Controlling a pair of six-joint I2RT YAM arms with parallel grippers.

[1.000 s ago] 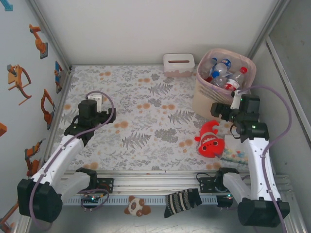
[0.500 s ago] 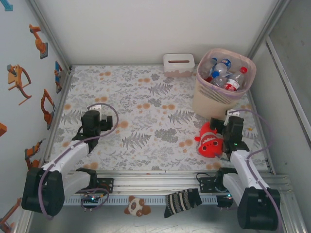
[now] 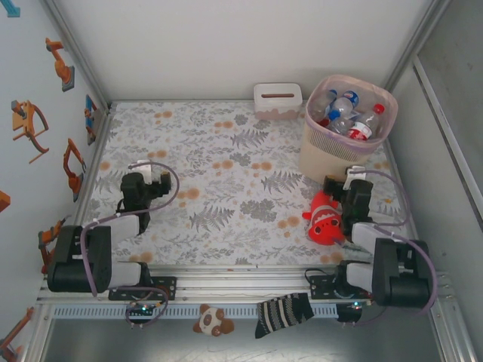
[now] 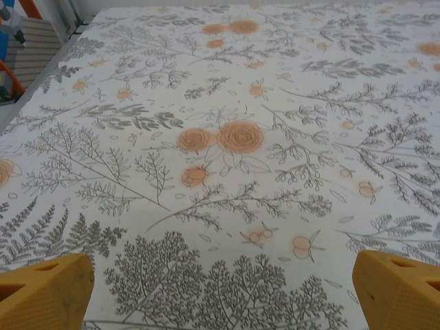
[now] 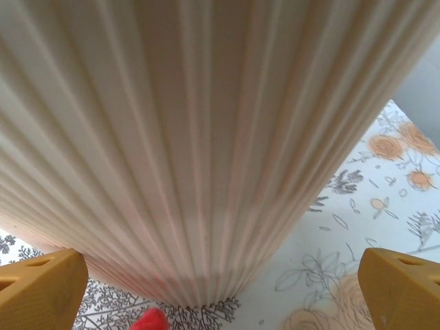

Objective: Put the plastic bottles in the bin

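Pink-beige ribbed bin [image 3: 326, 160] holds clear plastic bottles [image 3: 346, 113].

Both arms reach out from the bench's near edge, left arm [image 3: 90, 253] by the left corner, right arm [image 3: 389, 264] by the right. Left hand [image 3: 139, 186] and right hand [image 3: 351, 190] gape wide, nothing gripped, aimed at the far edge.

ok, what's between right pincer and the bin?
Right wrist view: a bare strip of floral tablecloth between right pincer and bin; clownfish plush tip at bottom edge.
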